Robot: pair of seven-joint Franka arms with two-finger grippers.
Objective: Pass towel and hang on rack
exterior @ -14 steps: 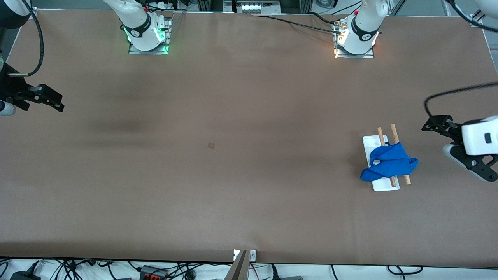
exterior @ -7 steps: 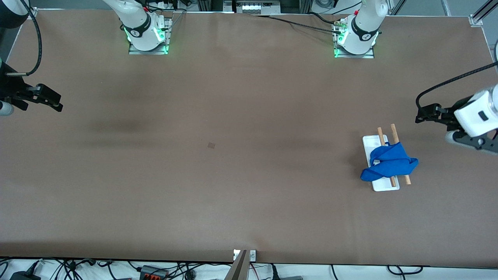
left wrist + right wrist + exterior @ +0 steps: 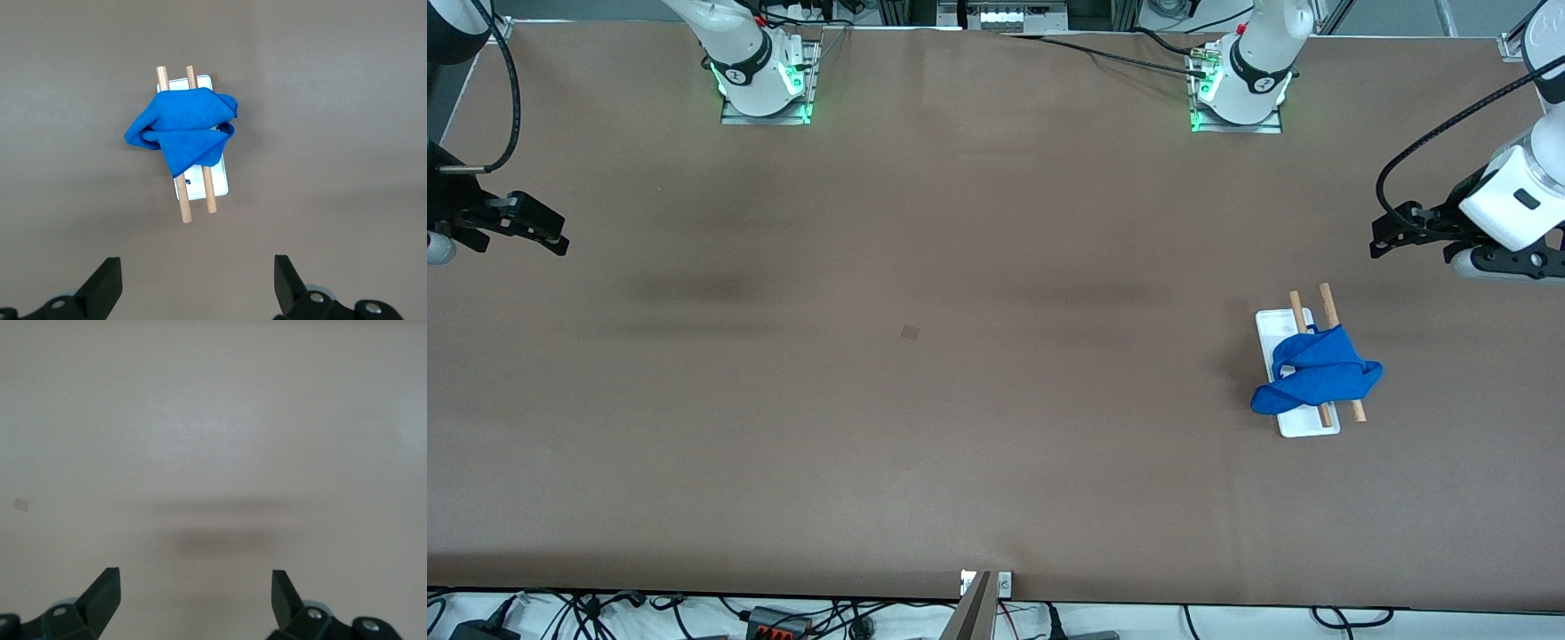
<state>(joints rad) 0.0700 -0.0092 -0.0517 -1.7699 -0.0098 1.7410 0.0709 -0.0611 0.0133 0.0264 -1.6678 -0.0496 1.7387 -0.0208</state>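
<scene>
Left wrist view shows the left gripper (image 3: 193, 283) with its fingers spread wide and nothing between them, hanging over bare table at the left arm's end. Out from it lies the rack (image 3: 200, 180), and the towel (image 3: 180, 127) is bunched over both wooden rods, covering the part of the rack nearer the front camera. In the front view the left gripper (image 3: 1405, 233) sits beside the rack (image 3: 1307, 422), well apart from it, and the rods' long axis runs toward and away from the front camera. The towel (image 3: 1316, 378) is draped across that axis. The right gripper (image 3: 538, 231) waits over the right arm's end of the table, fingers (image 3: 100, 593) spread and empty, so the left arm is by far the nearer one. Compared with a second ago, the left gripper has pulled away from the rack toward the table's edge; towel, rack and right gripper are unchanged.
</scene>
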